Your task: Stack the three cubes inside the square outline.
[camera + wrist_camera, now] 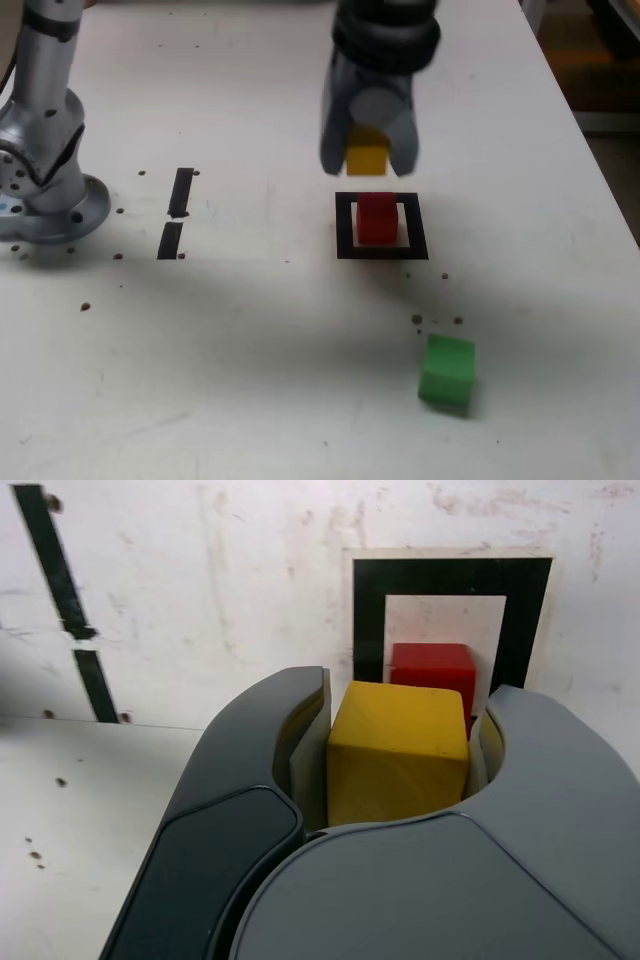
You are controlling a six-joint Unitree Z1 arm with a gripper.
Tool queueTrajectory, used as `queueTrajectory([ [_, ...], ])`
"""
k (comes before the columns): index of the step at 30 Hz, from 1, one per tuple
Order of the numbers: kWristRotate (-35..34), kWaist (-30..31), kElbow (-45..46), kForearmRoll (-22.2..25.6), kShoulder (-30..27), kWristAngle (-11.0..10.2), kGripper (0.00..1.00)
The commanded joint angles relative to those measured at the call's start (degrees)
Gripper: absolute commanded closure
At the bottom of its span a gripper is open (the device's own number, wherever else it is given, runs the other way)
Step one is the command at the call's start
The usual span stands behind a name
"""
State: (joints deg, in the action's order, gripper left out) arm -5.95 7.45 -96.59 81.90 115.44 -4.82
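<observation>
The gripper [398,750], its fingers clamped on the yellow cube [398,752], hangs above the red cube [377,220], which sits inside the black square outline [345,228], so the coming move probably turns on lining up yellow over red before lowering

We can read no text, labels, brands, numbers or signs anywhere, near the end effector or away from it.

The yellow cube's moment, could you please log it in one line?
gripper: shut on yellow cube | red cube: inside square outline | green cube: outside outline
</observation>
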Motion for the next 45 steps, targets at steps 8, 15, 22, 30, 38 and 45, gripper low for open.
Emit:
queueTrajectory([
  [8,-0.3,-0.6,0.4,-2.5,3.5,2.8,0.81],
  [15,-0.4,-0.6,0.6,-3.6,5.0,3.3,0.81],
  [22,-0.3,-0.8,0.8,-3.9,5.2,3.4,0.74],
  [30,-0.1,-0.9,0.8,-3.9,5.3,3.6,0.23],
  [38,0.1,-0.9,0.3,-2.5,4.8,4.2,0.01],
  [45,0.6,0.0,-0.9,0.4,2.0,3.8,0.0],
])
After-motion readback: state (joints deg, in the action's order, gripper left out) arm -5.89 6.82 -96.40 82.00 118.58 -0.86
